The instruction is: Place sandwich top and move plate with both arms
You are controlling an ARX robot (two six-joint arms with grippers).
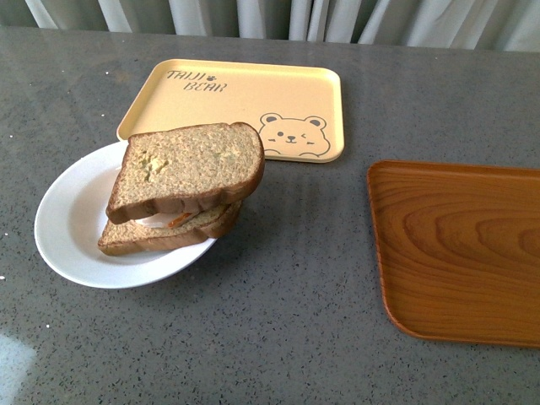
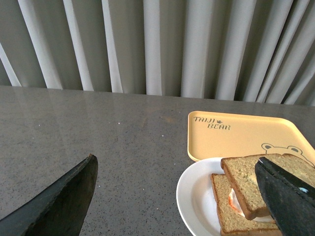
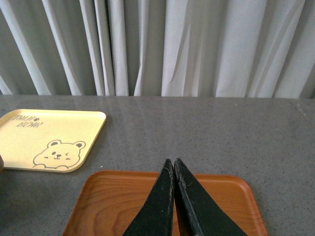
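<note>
Front view: the sandwich top (image 1: 186, 169), a square slice of brown wholemeal bread with a darker crust and pale specks, lies on a second brown bread slice (image 1: 160, 238), turned a little so its corners overhang. A strip of pale and orange filling (image 1: 173, 221) peeks out between the two. The stack sits toward the right side of the round, plain white shallow plate (image 1: 63, 228), which rests on the grey speckled tabletop (image 1: 287, 321). The plate's far rim is right at the near edge of the pale yellow rectangular bear-print tray (image 1: 245, 97); whether they touch I cannot tell. A brown wood-grain tray (image 1: 460, 249) lies well apart to the right, and a pale pleated curtain (image 1: 253, 17) hangs behind the tabletop.

Left wrist view shows the left hand (image 2: 174, 160) released, its two black pointed fingers (image 2: 59, 201) spread wide with nothing between them. One finger crosses in front of the sandwich in the picture, and contact cannot be judged there.

Right wrist view shows the right hand (image 3: 173, 162) clenched, fingertips pressed together on nothing, poised over the wood-grain tray
</note>
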